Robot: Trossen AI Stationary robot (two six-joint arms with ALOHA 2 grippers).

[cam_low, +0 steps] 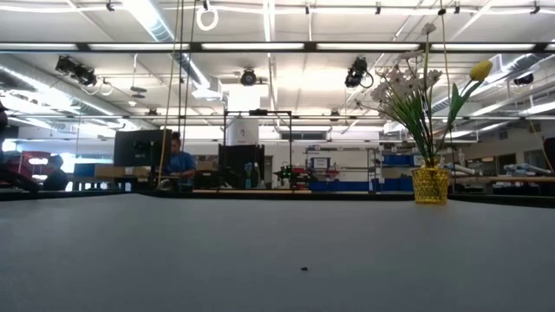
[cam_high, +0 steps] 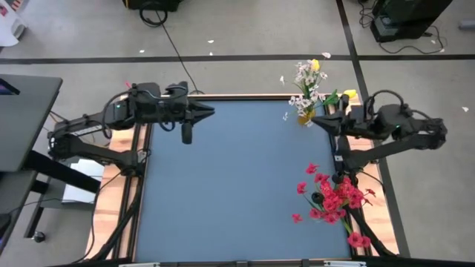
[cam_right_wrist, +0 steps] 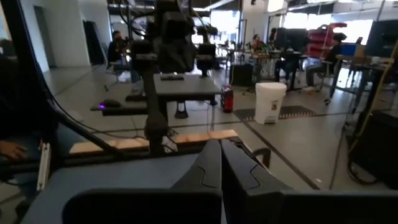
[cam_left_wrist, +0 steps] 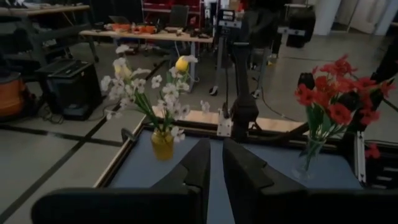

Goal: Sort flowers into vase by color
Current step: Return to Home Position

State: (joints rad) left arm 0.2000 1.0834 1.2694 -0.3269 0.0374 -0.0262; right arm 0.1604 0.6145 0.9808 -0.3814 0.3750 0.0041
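A small yellow vase [cam_high: 305, 116] stands near the table's far right corner with white blossom sprays [cam_high: 304, 78] and yellow tulip buds [cam_high: 315, 65] upright in it; the low view shows the vase [cam_low: 430, 185] too. Red blossom clusters [cam_high: 335, 194] stand in a clear vase [cam_left_wrist: 309, 160] by the right edge, nearer the front. My left gripper [cam_high: 211, 112] hovers slightly open over the far left part of the table, touching nothing. My right gripper [cam_high: 315, 119] is shut just right of the yellow vase, its tips pointing left. Dark round heads show among the red blossoms.
The blue table top [cam_high: 223, 185] lies bare between the arms and toward the near edge. A wooden rim [cam_high: 245, 96] frames it. Workbenches, shelves and seated people fill the room beyond the far edge [cam_low: 178, 165].
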